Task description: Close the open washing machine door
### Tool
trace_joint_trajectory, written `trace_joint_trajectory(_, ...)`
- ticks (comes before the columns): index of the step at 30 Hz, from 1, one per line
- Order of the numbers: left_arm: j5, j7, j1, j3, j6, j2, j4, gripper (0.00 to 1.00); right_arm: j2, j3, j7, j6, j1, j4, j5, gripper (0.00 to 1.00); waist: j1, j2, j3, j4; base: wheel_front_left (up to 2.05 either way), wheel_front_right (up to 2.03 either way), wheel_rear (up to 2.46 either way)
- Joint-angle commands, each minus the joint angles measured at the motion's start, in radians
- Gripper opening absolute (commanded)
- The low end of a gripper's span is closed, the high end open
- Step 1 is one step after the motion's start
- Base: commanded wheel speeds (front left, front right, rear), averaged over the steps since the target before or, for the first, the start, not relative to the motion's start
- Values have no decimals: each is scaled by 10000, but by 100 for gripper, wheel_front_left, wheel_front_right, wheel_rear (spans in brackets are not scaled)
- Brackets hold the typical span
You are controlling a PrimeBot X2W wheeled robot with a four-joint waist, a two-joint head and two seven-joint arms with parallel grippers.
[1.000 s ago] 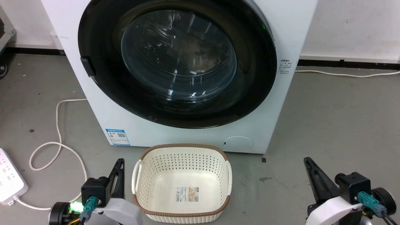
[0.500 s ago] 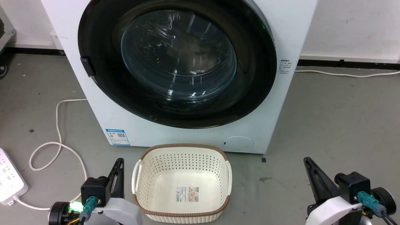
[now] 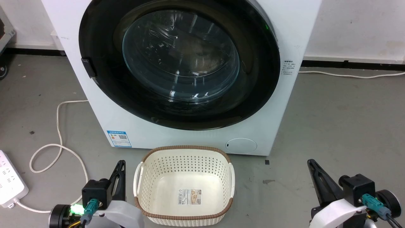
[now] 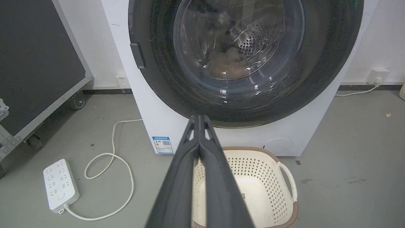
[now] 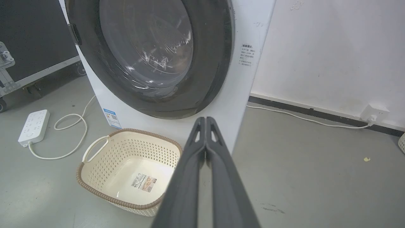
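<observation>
Standing on a scuffed grey concrete floor (image 3: 332, 126), the washing machine (image 3: 177, 141) has its back close to a white wall (image 3: 357, 28). A black skirting strip (image 3: 348, 64) marks the floor's far edge there. The washing machine door (image 3: 259, 79) lies flush against the machine's white front with its glass bowl facing the robot (something pale brown shows dimly through it in the left wrist view). A small dark latch (image 3: 89, 67) sits on the door's left rim. Low on the front are a blue energy sticker (image 3: 119, 138) towards the left and a round flap (image 3: 241, 146) towards the right.

Just in front of the machine stands a cream perforated basket (image 3: 185, 148) with a brown woven rim and a printed label on its bottom. Towards the floor's left side lies a white power strip (image 3: 11, 182), and its looped cord (image 3: 58, 126) runs towards the machine. Farther left, a black wheeled case (image 4: 34, 63) stands near the wall. On the right, a white cable (image 3: 348, 75) follows the far edge to a wall socket (image 5: 375, 114).

The left gripper (image 3: 121, 164) hangs just left of the basket with its fingers pressed together on nothing. The right gripper (image 3: 311, 163) hangs over bare floor well to the basket's right, its fingers likewise pressed together and empty. Both are well apart from the door.
</observation>
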Motion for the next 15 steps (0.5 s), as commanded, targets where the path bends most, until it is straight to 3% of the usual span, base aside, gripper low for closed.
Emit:
trace_joint_trajectory(1, 24, 3, -149, 11, 28, -5, -41, 0, 47, -3, 3, -7, -141, -58, -60, 0, 0, 0, 0, 0, 0, 0, 0)
trace_joint_trajectory(15, 24, 3, -149, 11, 28, -5, -41, 0, 47, -3, 3, -7, -141, -58, -60, 0, 0, 0, 0, 0, 0, 0, 0)
